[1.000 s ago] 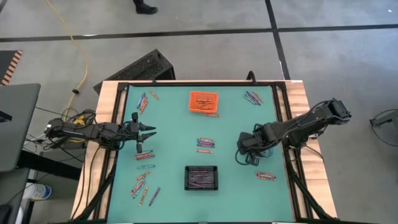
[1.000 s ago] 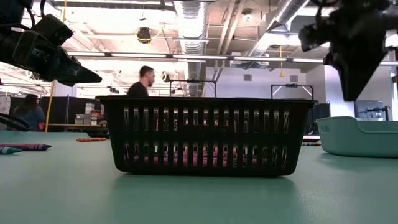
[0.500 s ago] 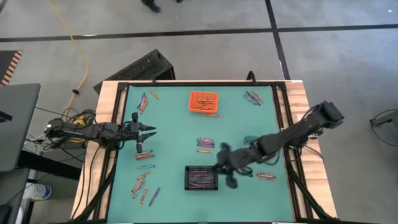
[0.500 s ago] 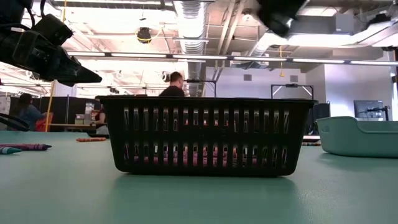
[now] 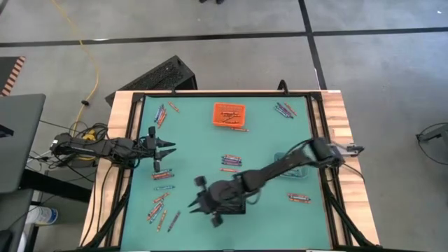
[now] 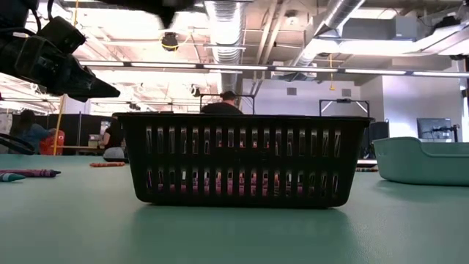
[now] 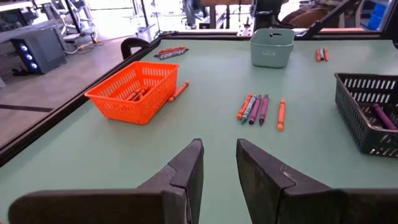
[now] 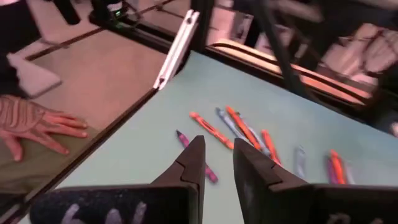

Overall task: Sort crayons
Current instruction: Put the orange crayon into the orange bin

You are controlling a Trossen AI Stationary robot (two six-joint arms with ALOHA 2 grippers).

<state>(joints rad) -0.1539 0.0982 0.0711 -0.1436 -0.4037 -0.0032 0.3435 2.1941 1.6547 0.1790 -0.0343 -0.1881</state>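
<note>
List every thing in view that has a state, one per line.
left gripper: empty, jaws slightly apart, above the table's left side.
right gripper: empty, jaws slightly apart, above loose crayons.
black bin: holds crayons.
orange bin: holds crayons.
teal bin: upright, contents hidden.

crayons (image 5: 232, 160) in loose clusters flat on the green mat, some seemingly inside bins

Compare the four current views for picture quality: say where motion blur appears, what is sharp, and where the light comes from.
High view: the right gripper and its arm are smeared by motion, the left gripper crisp. Right wrist view: crayons and table edge blurred. Left wrist view: sharp, with the orange bin clear. Low view: the black bin is backlit by bright ceiling strip lights.
</note>
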